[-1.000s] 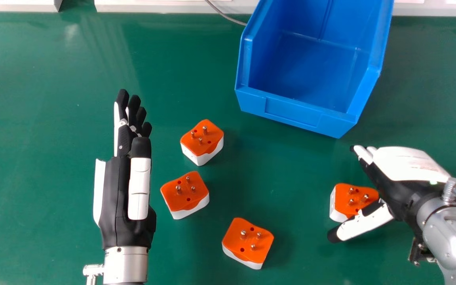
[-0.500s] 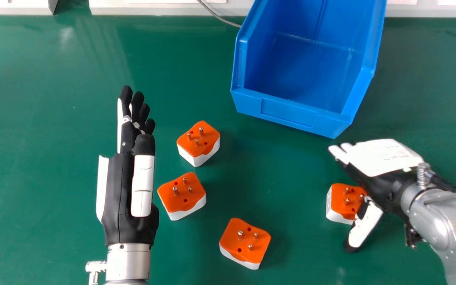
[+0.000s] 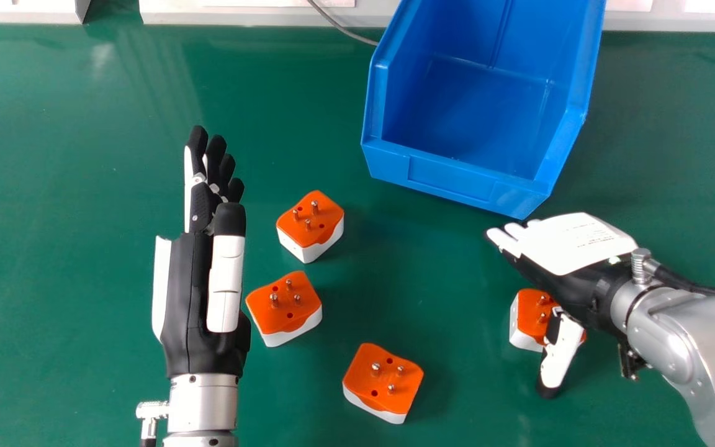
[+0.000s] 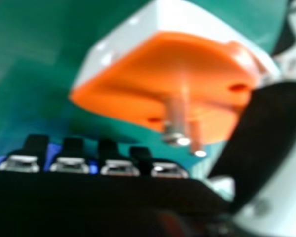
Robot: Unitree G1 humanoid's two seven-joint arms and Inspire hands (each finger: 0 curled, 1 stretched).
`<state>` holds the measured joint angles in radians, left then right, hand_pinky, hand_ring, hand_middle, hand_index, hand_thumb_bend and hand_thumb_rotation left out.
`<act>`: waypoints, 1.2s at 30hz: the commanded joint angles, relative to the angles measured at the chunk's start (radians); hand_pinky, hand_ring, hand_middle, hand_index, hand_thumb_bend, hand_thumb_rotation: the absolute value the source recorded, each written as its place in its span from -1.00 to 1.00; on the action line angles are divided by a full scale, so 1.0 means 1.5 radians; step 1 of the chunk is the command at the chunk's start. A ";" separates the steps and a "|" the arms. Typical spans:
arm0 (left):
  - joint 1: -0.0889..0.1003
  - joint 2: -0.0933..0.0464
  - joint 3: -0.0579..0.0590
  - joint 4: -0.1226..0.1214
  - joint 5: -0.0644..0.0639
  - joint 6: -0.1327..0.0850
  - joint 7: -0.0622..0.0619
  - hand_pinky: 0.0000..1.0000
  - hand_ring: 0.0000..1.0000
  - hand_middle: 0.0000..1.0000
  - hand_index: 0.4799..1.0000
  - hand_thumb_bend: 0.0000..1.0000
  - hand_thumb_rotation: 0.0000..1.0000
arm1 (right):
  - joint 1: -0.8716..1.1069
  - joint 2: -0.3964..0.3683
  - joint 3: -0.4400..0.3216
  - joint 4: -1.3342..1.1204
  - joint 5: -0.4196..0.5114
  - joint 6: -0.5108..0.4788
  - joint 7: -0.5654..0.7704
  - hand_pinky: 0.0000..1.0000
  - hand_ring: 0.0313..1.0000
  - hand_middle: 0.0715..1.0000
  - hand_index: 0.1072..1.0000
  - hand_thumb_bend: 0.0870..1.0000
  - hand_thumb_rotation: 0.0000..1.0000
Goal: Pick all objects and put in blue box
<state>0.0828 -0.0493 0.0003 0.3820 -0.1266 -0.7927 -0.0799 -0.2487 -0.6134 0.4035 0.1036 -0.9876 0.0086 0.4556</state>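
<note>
Over the rightmost orange and white plug adapter (image 3: pixel 531 313) is my right hand (image 3: pixel 571 267), its fingers straight and its thumb on the adapter's near side. In the right hand view the adapter (image 4: pixel 163 79) lies close, pins showing, between the fingers and thumb of my right hand (image 4: pixel 266 133). My left hand (image 3: pixel 199 298) is held open at the left, touching nothing. Three more adapters lie pins up on the table: one (image 3: pixel 311 223) in the middle, another (image 3: pixel 283 304) just nearer, a third (image 3: pixel 382 379) nearest. The blue box (image 3: pixel 457 180) stands at the back.
The green table (image 3: pixel 72 186) carries everything. A grey cable (image 3: pixel 342 26) runs behind the box's left side, and a white ledge (image 3: pixel 239 15) borders the far edge. The box's near corner is close to my right hand's fingertips.
My right hand has moved left over the rightmost adapter, covering more of it, and its thumb has swung toward the near side. The left hand has shifted slightly forward. The view has shifted slightly.
</note>
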 commanded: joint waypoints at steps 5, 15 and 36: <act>-0.005 -0.022 -0.007 -0.013 0.004 -0.007 -0.001 1.00 1.00 1.00 1.00 0.65 0.81 | 0.032 0.003 0.024 0.019 -0.017 0.031 -0.007 0.68 0.76 0.82 0.85 0.87 -0.72; -0.003 -0.019 -0.007 -0.012 0.007 -0.009 0.000 1.00 1.00 1.00 1.00 0.64 0.81 | 0.039 0.017 0.032 0.001 -0.017 0.118 0.019 0.09 0.20 0.36 0.61 0.47 -0.86; 0.001 -0.015 -0.004 -0.007 0.005 -0.008 -0.006 1.00 1.00 1.00 1.00 0.63 0.82 | 0.060 0.016 0.022 -0.001 -0.001 0.100 -0.082 -0.38 -0.24 -0.02 0.38 0.12 -0.97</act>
<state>0.0825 -0.0491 -0.0016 0.3828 -0.1196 -0.7933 -0.0871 -0.2144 -0.5785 0.4147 0.0762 -0.9930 0.1640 0.2961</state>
